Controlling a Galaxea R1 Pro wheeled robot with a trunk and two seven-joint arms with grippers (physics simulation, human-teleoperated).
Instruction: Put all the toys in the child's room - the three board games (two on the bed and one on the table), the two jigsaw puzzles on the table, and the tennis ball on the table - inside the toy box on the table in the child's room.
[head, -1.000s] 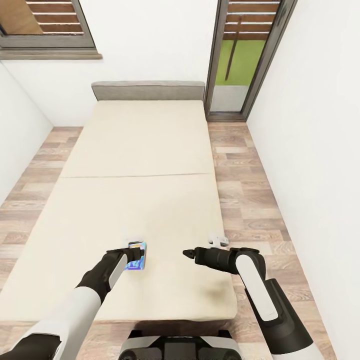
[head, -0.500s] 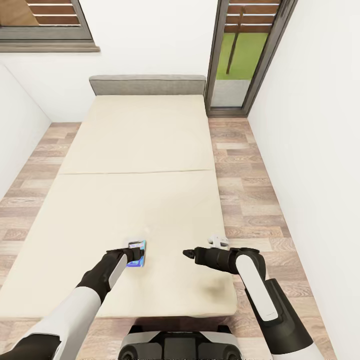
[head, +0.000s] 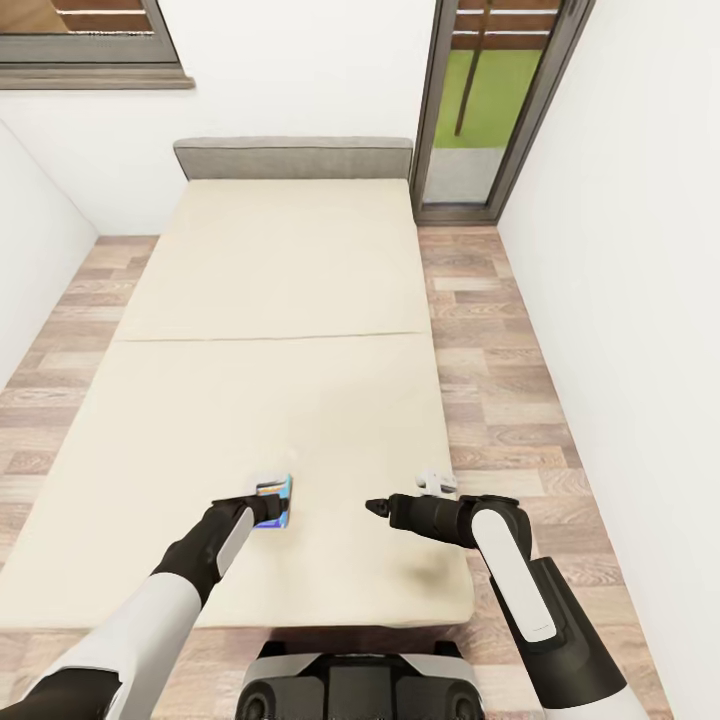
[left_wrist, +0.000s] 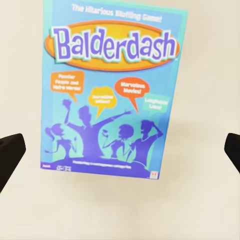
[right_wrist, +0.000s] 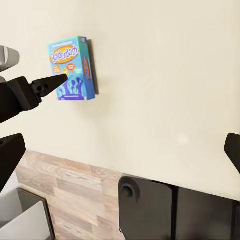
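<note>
A small blue board game (head: 277, 497), printed "Balderdash", lies flat on the beige mattress of the bed (head: 280, 260) near its foot. My left gripper (head: 268, 508) hovers right over it. In the left wrist view the board game (left_wrist: 112, 95) fills the middle and the gripper (left_wrist: 120, 155) is open, its dark fingertips (left_wrist: 10, 155) wide apart at both edges and touching nothing. My right gripper (head: 375, 508) is open and empty over the mattress to the box's right. The right wrist view looks across at the board game (right_wrist: 72, 68) and the left gripper's finger (right_wrist: 47, 85).
The small white piece seen at the mattress's right edge is part of my right gripper's wrist mount. A strip of wood-plank floor (head: 490, 380) runs between bed and right wall. A grey headboard (head: 293, 158) and a dark-framed glass door (head: 490, 100) stand at the far end. My base (right_wrist: 150, 205) is at the bed's foot.
The whole head view has shifted: the bed sits a little higher in the picture and more of my base shows. Both arms keep the same pose, with the board game still under the left gripper.
</note>
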